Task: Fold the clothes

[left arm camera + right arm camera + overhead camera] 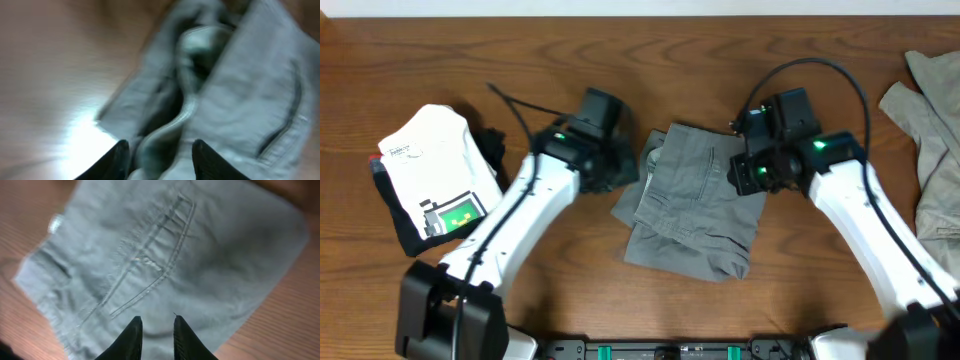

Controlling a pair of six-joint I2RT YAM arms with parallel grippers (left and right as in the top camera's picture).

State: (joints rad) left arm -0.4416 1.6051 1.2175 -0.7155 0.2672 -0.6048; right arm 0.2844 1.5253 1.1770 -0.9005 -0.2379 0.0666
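Note:
The clothes in hand are grey shorts point(695, 200), lying folded and rumpled at the table's middle, with a stitched pocket seam point(150, 265) showing. My left gripper point(620, 168) is at their left edge. In the blurred left wrist view its jaws point(162, 157) stand apart above the cloth point(175, 125), with nothing between them. My right gripper point(745, 178) is at the shorts' right edge. Its fingers point(157, 332) are close together, hovering over the grey cloth.
A folded white printed T-shirt point(430, 185) lies on dark garments at the left. More khaki garments point(932, 130) lie at the right edge. Bare wooden table point(570, 290) shows in front of the shorts and behind them.

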